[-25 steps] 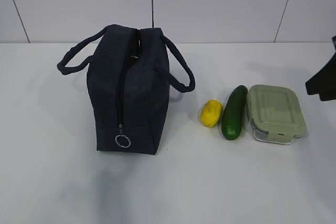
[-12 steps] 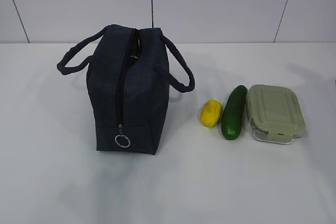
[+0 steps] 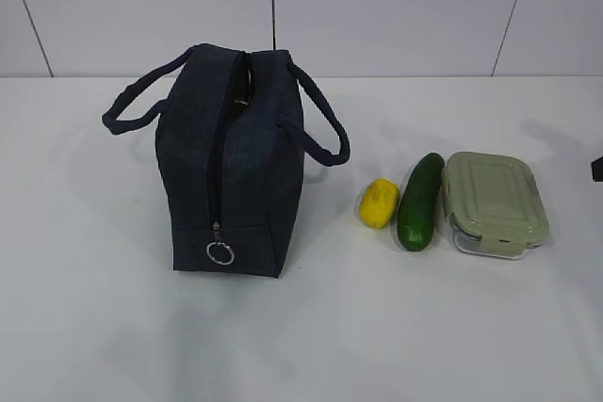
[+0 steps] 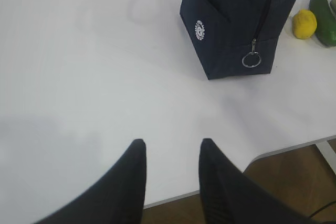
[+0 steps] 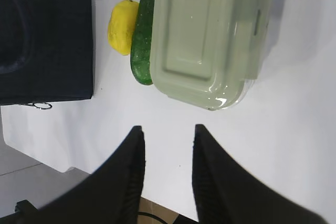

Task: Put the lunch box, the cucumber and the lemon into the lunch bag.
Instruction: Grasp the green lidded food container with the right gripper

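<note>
The dark navy lunch bag (image 3: 231, 167) stands upright left of centre, with its metal ring pull (image 3: 220, 252) low on the near end. To its right lie the yellow lemon (image 3: 378, 202), the dark green cucumber (image 3: 420, 201) and the lunch box (image 3: 494, 202) with its sage-green lid, side by side. My left gripper (image 4: 170, 148) is open and empty over the table's front edge, well short of the bag (image 4: 231, 19). My right gripper (image 5: 167, 132) is open and empty, a little short of the lunch box (image 5: 210, 35), beside the cucumber (image 5: 143, 40) and the lemon (image 5: 121, 27).
The white table (image 3: 113, 327) ends at a white panelled wall behind. Its front edge (image 4: 283, 150) shows in the left wrist view, with brown floor below. A dark sliver of the right arm (image 3: 597, 168) shows at the exterior view's right edge.
The dark part of the right arm at the exterior view's right edge drew back almost out of view; only a small sliver shows now. The bag and the food items have not moved.
</note>
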Controlling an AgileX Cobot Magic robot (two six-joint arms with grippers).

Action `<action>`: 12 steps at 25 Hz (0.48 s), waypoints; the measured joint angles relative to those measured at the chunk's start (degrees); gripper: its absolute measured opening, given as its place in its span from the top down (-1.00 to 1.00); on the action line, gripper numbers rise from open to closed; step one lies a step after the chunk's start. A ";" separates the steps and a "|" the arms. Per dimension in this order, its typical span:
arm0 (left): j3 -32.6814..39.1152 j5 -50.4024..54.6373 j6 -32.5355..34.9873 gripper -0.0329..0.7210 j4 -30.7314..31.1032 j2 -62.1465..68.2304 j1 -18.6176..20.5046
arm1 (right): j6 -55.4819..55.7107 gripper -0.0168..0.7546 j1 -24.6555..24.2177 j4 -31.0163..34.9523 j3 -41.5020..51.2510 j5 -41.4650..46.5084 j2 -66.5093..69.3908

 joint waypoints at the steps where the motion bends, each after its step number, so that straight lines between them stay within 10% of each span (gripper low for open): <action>1: 0.00 0.00 0.00 0.27 0.00 0.00 0.00 | 0.00 0.30 0.00 0.00 -0.14 0.00 0.00; 7: 0.00 0.00 0.00 0.27 0.00 0.00 0.00 | 0.00 0.21 0.00 0.00 -0.23 0.00 0.00; 12: 0.00 0.00 0.00 0.27 0.00 0.00 0.00 | -0.15 -0.40 0.00 0.00 -0.23 -0.71 0.00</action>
